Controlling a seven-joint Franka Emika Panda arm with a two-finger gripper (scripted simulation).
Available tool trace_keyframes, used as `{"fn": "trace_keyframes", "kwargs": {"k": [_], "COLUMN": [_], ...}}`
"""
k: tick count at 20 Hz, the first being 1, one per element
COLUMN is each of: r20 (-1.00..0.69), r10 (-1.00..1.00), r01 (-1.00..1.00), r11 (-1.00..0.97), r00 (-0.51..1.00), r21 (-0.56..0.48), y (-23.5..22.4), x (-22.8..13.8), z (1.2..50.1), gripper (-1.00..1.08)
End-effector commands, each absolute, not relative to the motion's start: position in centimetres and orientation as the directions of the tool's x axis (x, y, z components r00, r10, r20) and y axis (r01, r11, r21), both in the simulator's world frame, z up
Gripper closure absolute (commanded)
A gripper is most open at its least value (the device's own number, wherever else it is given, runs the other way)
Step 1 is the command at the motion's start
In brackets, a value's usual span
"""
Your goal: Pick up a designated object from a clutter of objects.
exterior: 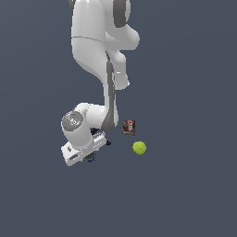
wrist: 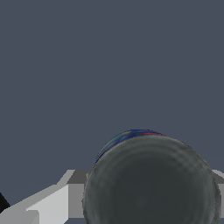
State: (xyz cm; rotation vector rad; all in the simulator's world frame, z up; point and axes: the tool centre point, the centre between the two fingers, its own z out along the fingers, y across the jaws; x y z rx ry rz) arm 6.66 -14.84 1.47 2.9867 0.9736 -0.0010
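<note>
Can: a small squat round can (wrist: pixel 151 183) with a dark grey top and a thin blue band of side wall showing along its far rim; it fills much of the wrist view, very close to the camera.
Can in the exterior view: only a small dark blue sliver (exterior: pixel 90 158) shows under the white hand of the arm, towards the exterior view's left of the other items.
Gripper: the gripper (wrist: pixel 144 192) sits around the can, with one pale grey finger (wrist: pixel 74 192) against one side of it and a bit of the other finger (wrist: pixel 220 183) at the opposite side; both appear to touch the can, so the jaws look closed on it, though the contact itself is partly hidden by the can's top.
Height of can: whether it rests on the floor or is lifted off it cannot be told.
Arm: the white arm (exterior: pixel 99 41) reaches down from the top of the exterior view, with its wrist bent low over the can.
Box: a dark-red small box (exterior: pixel 129 127) stands just beside the arm's lower link.
Ball: a yellow-green ball (exterior: pixel 139 147) lies near the box, apart from it.
Clamp: a black bit (exterior: pixel 107 143) shows by the hand; too small to tell more.
Floor: plain dark grey-blue floor (exterior: pixel 194 185).
</note>
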Motion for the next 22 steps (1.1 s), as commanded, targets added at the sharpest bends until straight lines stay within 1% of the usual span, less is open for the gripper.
{"fn": "trace_keyframes", "kwargs": {"k": [1, 6, 11, 16, 22], "r20": [0.000, 0.000, 0.000, -0.001, -0.002], "r10": [0.590, 0.590, 0.590, 0.590, 0.591], "r01": [0.590, 0.590, 0.590, 0.590, 0.591], "r11": [-0.808, -0.808, -0.807, -0.807, -0.807], "r00": [0.808, 0.808, 0.807, 0.807, 0.807], "r21": [0.001, 0.001, 0.001, 0.002, 0.002], "y": [-14.6, -13.3, -11.0, -7.5, -2.1], "x": [6.6, 6.2, 5.5, 4.5, 2.9], "z": [1.7, 3.0, 5.2, 8.5, 13.6], "gripper": [1.08, 1.08, 1.08, 1.08, 1.08]}}
